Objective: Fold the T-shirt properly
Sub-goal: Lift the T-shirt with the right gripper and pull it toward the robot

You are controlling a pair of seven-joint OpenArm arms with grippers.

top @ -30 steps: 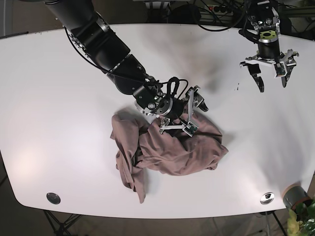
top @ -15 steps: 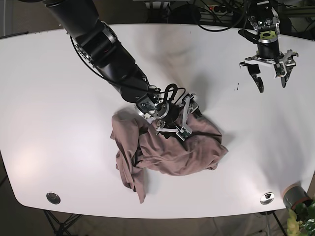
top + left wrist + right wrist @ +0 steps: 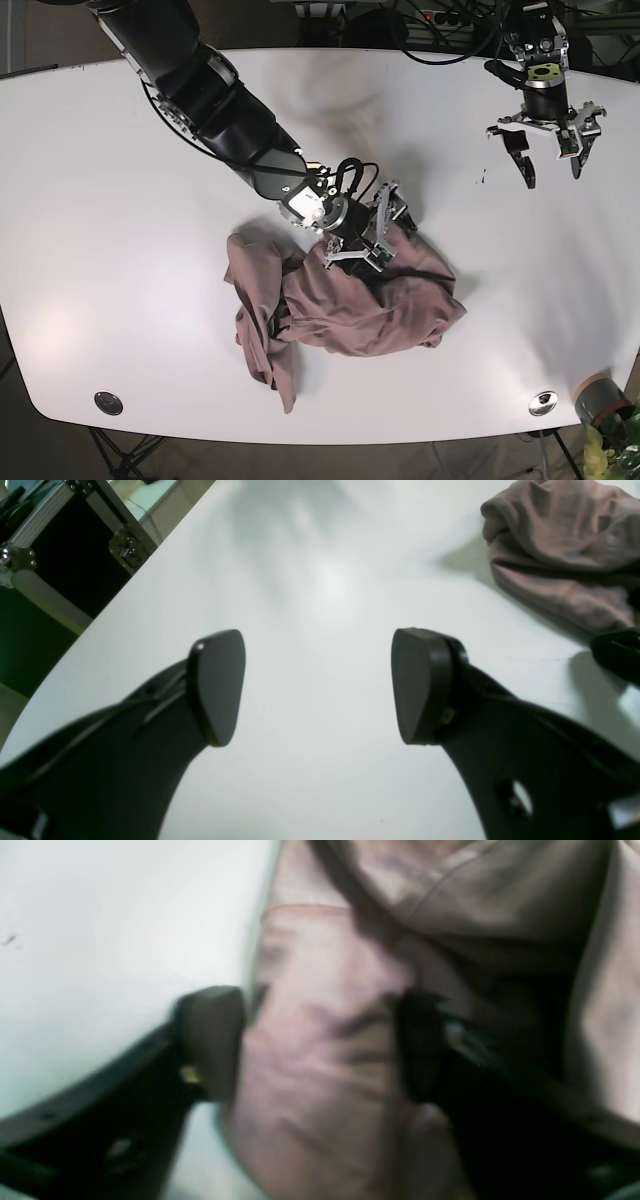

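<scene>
The T-shirt is dusty pink and lies crumpled in a heap on the white table, just in front of centre. My right gripper is pressed into the heap's upper edge. In the right wrist view it is open, its fingers straddling a ridge of the shirt's fabric. My left gripper hangs open and empty over bare table at the far right. In the left wrist view it is wide open, with the shirt far off at the upper right.
Two metal discs sit near the table's front edge. A grey pot with a plant stands off the front right corner. A black case stands beyond the table edge in the left wrist view.
My right gripper has moved down into the shirt's upper edge, nudging the fabric there. The left arm has not moved.
</scene>
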